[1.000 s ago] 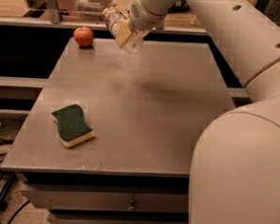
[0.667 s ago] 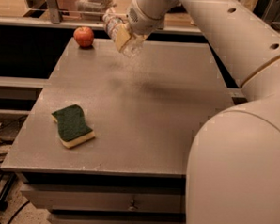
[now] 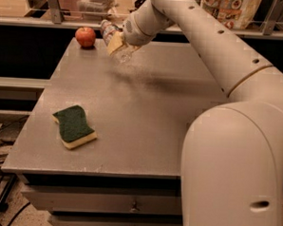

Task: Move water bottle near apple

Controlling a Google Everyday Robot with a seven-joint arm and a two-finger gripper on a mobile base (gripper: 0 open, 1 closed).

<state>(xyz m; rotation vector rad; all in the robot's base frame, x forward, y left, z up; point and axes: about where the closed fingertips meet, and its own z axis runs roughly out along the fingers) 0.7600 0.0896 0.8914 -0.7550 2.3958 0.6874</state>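
Camera view: gripper [image 3: 117,43] at the far end of the table [image 3: 151,115], fingers clamped round the tilted water bottle [image 3: 108,30], held aloft.
Apple [image 3: 85,36]: far left corner, near the bottle, not touching.
Done: bottle grasped, close to apple.
Left: likely set-down and release.

The end effector [image 3: 116,43] hung over the far part of the counter [image 3: 150,120], clamped on a tilted water bottle [image 3: 108,31] just beside the apple [image 3: 85,36]. A green-and-yellow sponge [image 3: 74,126] lay well apart, near the front edge.
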